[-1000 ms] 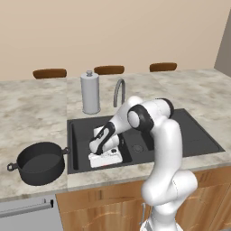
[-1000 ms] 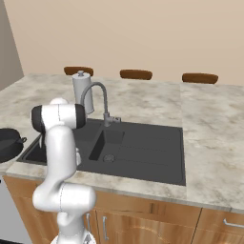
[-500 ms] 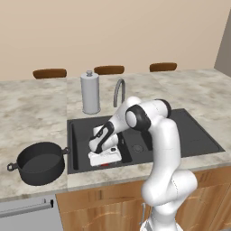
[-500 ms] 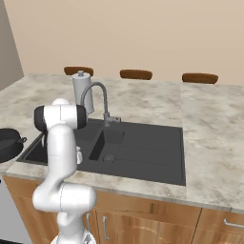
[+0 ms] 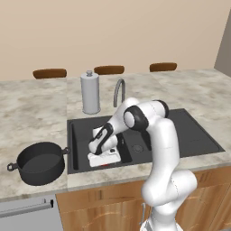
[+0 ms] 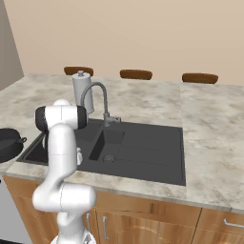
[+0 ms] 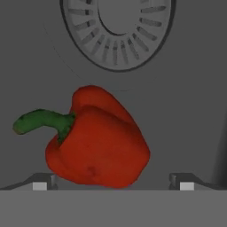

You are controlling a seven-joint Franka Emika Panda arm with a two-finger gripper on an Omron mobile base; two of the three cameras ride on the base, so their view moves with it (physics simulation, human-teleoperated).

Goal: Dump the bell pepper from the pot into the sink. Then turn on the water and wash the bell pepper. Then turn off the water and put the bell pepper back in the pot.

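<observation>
Setting: rendered kitchen, beige wall, mottled stone counter (image 5: 36, 108).

Item 1: matte black rectangular double-basin sink (image 5: 194, 135), centre of the left base view.

Item 2: small bright red bell pepper with curled green stem (image 7: 97, 142), lying on its side on the basin floor, just below the round slotted drain (image 7: 116, 31), centre of the hand view.

Item 3: two-finger gripper (image 7: 113, 181), jaws wide, empty, tips either side of the pepper.

Item 4: wide, shallow dark grey pot (image 5: 39, 162), lower left, on the counter.

Handling advice: lower until the fingers straddle the pepper's broad body, not the stem, then close gently; rounded skin may slip.
</observation>
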